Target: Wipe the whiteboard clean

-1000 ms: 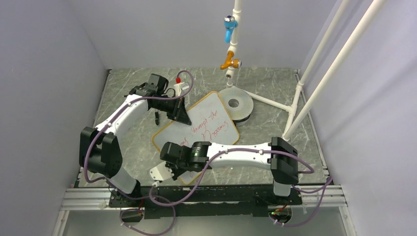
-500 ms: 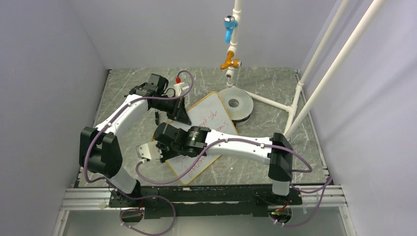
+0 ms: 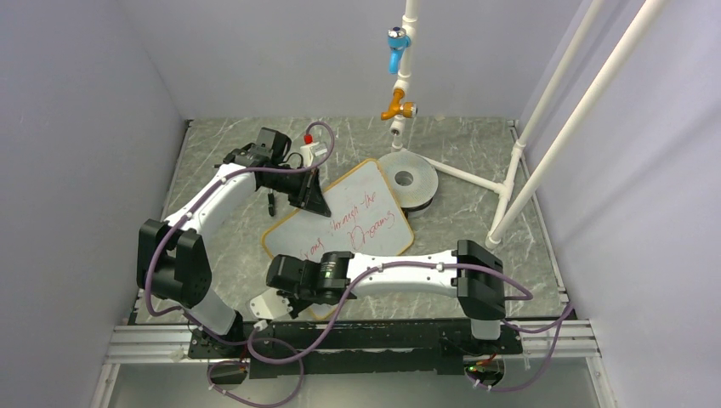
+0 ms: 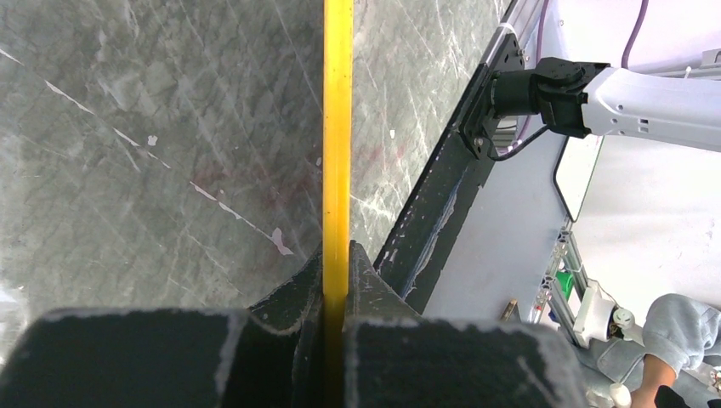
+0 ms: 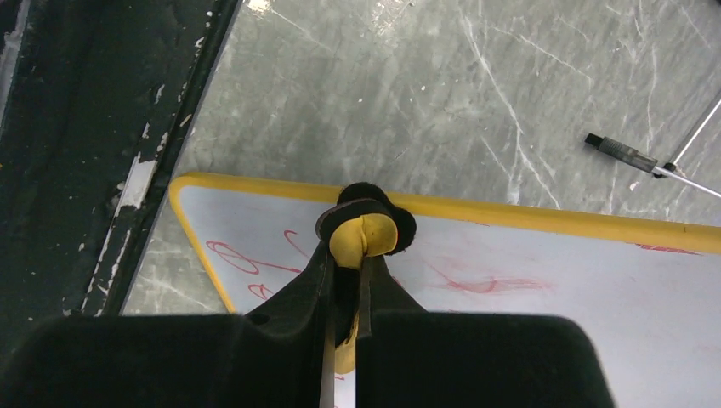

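The whiteboard (image 3: pixel 361 212) lies slantwise on the table, with an orange-yellow frame and red handwriting. My left gripper (image 3: pixel 311 198) is shut on its far left edge. In the left wrist view the yellow frame (image 4: pixel 337 119) runs straight out from between the closed jaws (image 4: pixel 337 259). My right gripper (image 3: pixel 285 297) is over the board's near left corner, shut on a yellow and black eraser (image 5: pixel 364 231). The eraser sits against the board (image 5: pixel 561 289) just inside the frame. Red letters lie to its left and a red smudge (image 5: pixel 493 285) to its right.
A round grey disc (image 3: pixel 410 181) lies beyond the board. A dark-handled tool with a thin metal rod lies on the marble top left of the board, also seen from above (image 3: pixel 270 202). A red cable plug sits on the left wrist. White pipes (image 3: pixel 510 187) with valves (image 3: pixel 397 109) rise at the right.
My right gripper with the eraser swung out to the left over the board's left edge, then came back to the near corner. The board shifted a little. The left gripper stayed clamped.
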{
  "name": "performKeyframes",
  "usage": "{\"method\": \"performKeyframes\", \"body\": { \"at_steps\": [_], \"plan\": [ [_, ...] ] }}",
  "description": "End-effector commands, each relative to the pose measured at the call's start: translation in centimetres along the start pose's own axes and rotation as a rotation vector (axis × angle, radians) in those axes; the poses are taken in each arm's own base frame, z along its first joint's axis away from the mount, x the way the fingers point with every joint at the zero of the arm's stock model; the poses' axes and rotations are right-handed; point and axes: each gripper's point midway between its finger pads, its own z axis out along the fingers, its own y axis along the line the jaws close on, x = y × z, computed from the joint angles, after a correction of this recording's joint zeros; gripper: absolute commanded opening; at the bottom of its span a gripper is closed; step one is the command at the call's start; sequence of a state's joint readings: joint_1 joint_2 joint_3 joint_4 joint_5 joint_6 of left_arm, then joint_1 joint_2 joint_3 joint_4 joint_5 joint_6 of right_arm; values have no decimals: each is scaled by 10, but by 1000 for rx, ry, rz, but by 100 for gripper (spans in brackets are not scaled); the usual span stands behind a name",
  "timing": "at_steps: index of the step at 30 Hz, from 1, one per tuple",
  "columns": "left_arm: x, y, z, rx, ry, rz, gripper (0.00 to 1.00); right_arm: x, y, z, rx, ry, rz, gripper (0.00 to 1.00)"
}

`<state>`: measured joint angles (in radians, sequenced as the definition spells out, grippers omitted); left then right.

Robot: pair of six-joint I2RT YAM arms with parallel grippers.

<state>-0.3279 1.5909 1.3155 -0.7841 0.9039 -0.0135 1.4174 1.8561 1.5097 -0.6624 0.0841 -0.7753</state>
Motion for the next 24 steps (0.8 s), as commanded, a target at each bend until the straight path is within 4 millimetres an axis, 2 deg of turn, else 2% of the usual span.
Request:
{"method": "performKeyframes", "body": {
  "at_steps": [1,4,8,11,15,17,20,22,24],
  "plan": [
    [-7,-38,-12,106,-38,42,0,8,-10,8,41,54,-6,0],
    [-7,-38,-12,106,-38,43,0,-3,-45,-4,133,29,14,0],
    [-7,-38,-12,105,-38,43,0,-8,-96,-24,237,-3,84,0],
    [-11,-37,-17,110,-54,38,0,-2,-109,-29,245,-18,120,0],
    [-10,-38,-18,112,-58,40,0,10,-103,-31,229,-18,134,0],
    [-10,-37,-18,114,-57,39,0,24,-94,-28,210,-2,136,0],
    [-11,-39,-19,117,-60,42,0,43,-58,-16,114,17,98,0],
    [-11,-39,-19,119,-60,41,0,48,-29,-6,44,23,65,0],
    [-11,-39,-19,120,-60,41,0,52,-15,1,30,41,48,0]
  ]
}}
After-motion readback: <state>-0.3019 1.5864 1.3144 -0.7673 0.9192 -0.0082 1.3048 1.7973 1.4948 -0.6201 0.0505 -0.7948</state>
